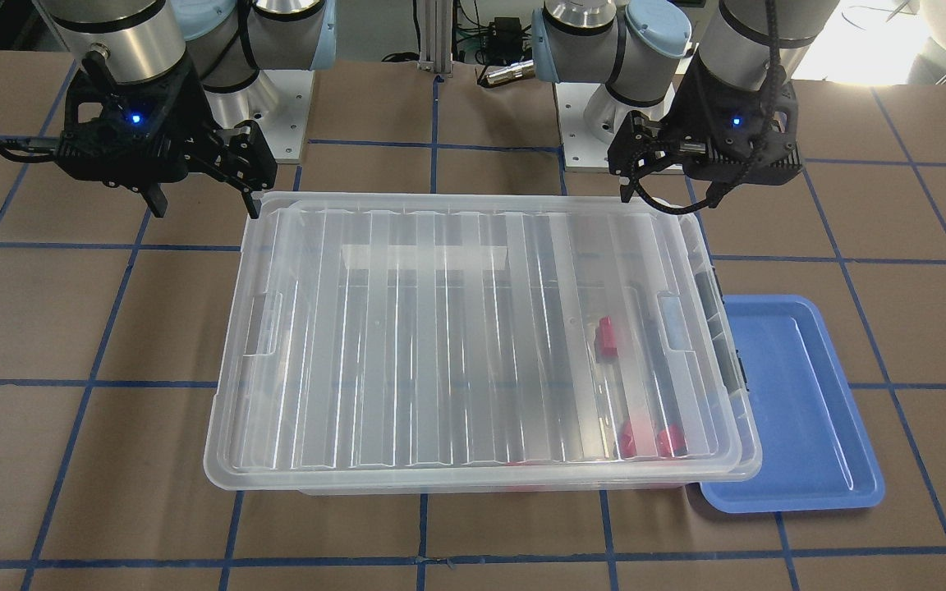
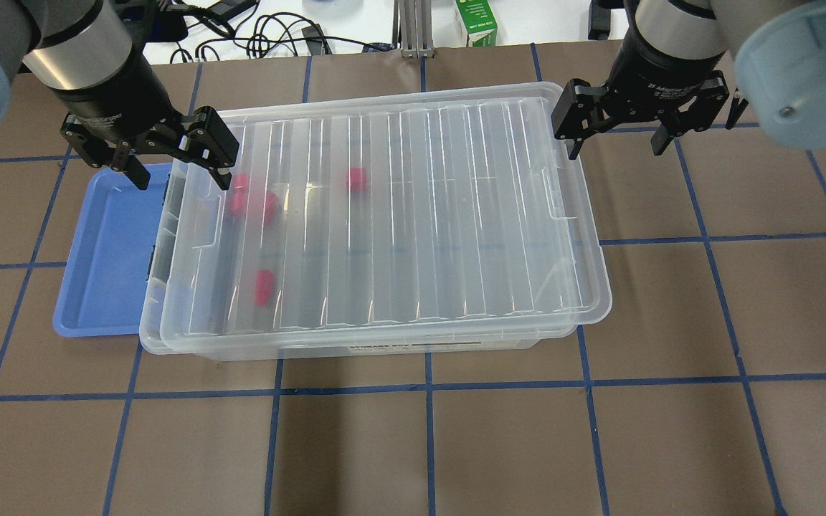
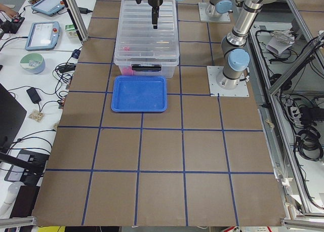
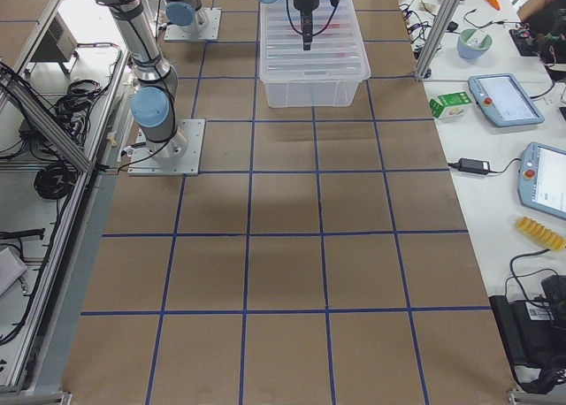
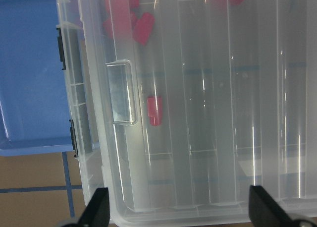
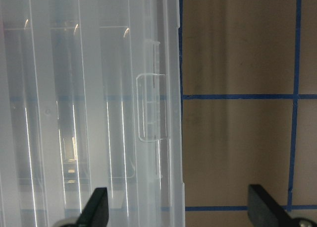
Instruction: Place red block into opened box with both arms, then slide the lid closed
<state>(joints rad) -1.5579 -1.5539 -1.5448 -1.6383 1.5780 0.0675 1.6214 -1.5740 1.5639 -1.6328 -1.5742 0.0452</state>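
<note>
Your left end effector point(image 2: 178, 172) hangs with fingers spread over the left end of the lid point(image 2: 420, 215). The right end effector point(image 2: 616, 143) is spread wide at the lid's right far corner. The red block point(image 2: 264, 287) sits inside the box point(image 2: 384, 347), under the lid, near the blue tray point(image 2: 105, 251).

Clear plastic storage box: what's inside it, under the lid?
Through the ribbed clear plastic lid, a small boxy red block and several rounded red pieces show at the clear box's end by the blue plastic tray. Ribs and glare blur them; exact count unclear.
</note>
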